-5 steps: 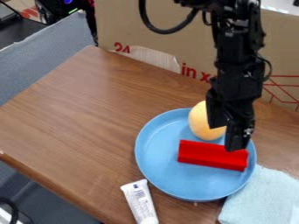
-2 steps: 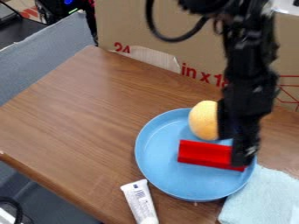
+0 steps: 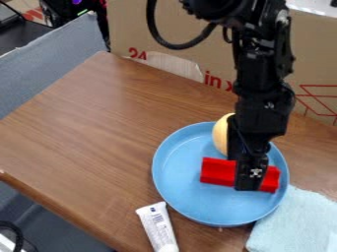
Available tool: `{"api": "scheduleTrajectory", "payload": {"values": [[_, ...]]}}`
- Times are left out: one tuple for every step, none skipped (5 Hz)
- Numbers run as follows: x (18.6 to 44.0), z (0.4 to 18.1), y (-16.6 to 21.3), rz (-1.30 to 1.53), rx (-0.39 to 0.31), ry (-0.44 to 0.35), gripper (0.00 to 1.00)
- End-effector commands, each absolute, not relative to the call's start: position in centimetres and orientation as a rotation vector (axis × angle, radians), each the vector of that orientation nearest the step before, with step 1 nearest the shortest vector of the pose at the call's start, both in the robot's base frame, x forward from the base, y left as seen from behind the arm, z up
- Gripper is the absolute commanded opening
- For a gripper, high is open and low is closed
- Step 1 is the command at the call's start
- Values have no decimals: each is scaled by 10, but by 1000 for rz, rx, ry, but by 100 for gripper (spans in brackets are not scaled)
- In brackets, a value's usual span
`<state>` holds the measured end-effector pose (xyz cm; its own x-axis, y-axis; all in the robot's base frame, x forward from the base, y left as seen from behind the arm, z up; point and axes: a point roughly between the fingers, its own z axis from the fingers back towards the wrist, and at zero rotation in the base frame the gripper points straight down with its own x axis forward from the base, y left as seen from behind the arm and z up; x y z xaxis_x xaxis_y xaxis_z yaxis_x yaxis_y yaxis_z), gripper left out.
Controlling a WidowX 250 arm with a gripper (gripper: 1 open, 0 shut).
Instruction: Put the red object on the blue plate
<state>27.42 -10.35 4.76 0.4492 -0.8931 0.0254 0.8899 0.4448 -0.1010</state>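
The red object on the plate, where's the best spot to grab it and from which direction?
Probably from straight above, at the middle of the red object, with the jaws closing across its narrow width. It lies flat on the blue plate as a long straight bar, so its long sides offer parallel faces. The yellow fruit sits close behind it, and the end effector hangs open over its right part.

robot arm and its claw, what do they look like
The robot arm is black all over, built from blocky, stacked segments with a dark cable looping from its upper part toward the top of the picture. It narrows down to a slim black claw with thin, dark fingers. A small white mark shows on the claw, but no lettering can be made out on it at this resolution.
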Motion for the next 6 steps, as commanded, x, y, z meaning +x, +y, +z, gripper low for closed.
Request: {"api": "scheduleTrajectory", "payload": {"values": [[277,51,-97,-1104,-108,0,100],[282,51,-93,-1095,-105,5,100],[281,55,-97,-1091,-107,30,100],[286,58,-88,-1093,-102,43,100],[285,50,-77,-1093,-92,58,100],[295,49,-74,-1087,-84,62,100]]}}
